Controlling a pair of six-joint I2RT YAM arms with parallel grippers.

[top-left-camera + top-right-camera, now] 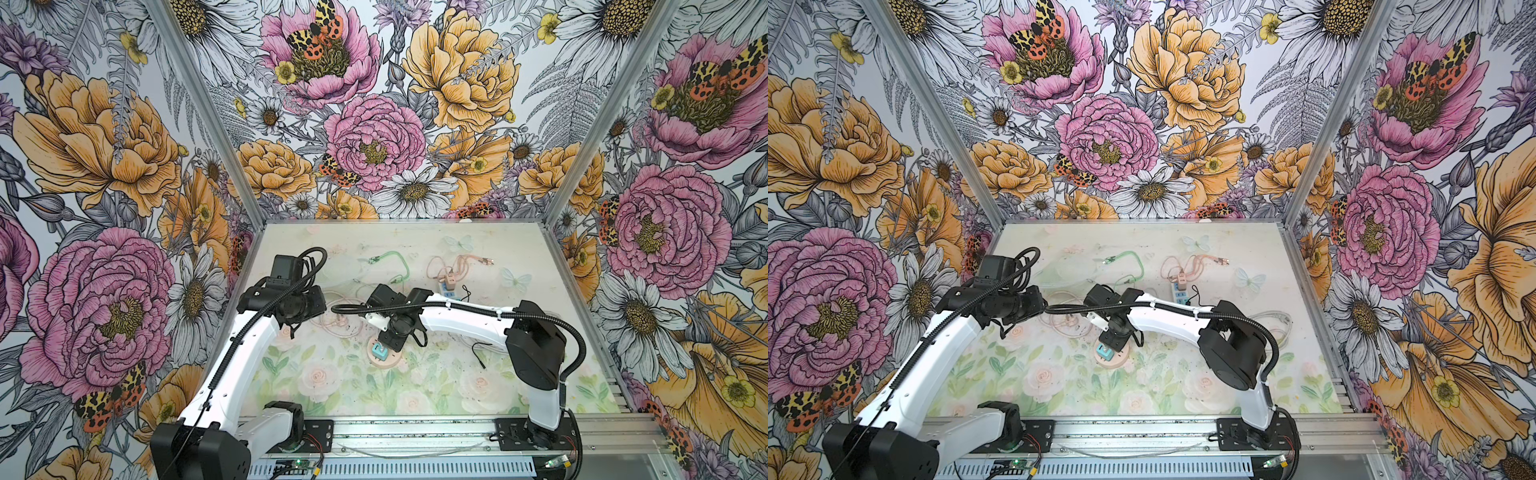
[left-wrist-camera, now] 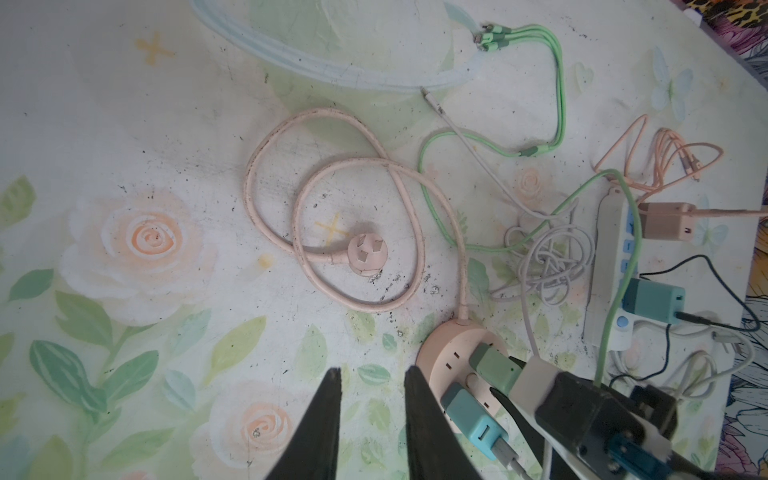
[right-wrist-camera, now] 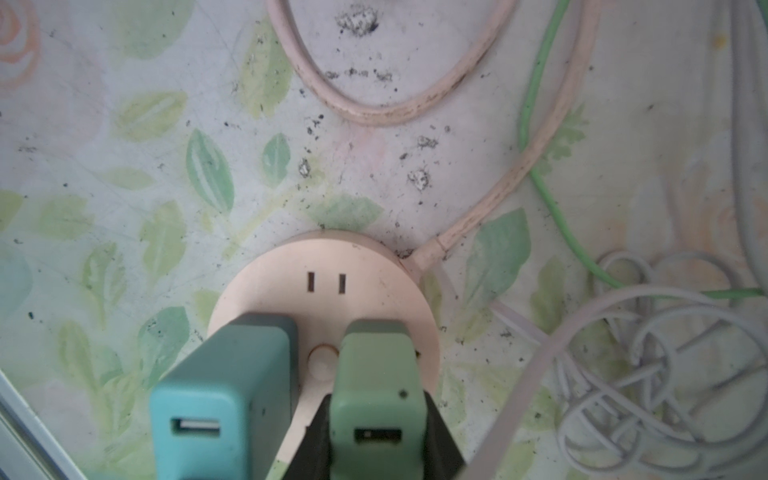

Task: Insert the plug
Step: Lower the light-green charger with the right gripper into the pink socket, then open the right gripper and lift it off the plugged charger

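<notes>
Flower-print table [image 1: 332,395], centre: the right gripper [image 3: 378,419] pinches a green plug [image 3: 376,370] upright on the round pink socket [image 3: 324,266], apparently to press it home beside a seated teal charger [image 3: 224,386], while the left gripper [image 2: 372,374] hovers spread and empty just left.

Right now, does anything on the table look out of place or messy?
Yes. The cord plug of the round pink socket lies loose on the mat, prongs up, plugged into nothing. A white cable sits knotted beside the white power strip, and dark specks dot the mat.
</notes>
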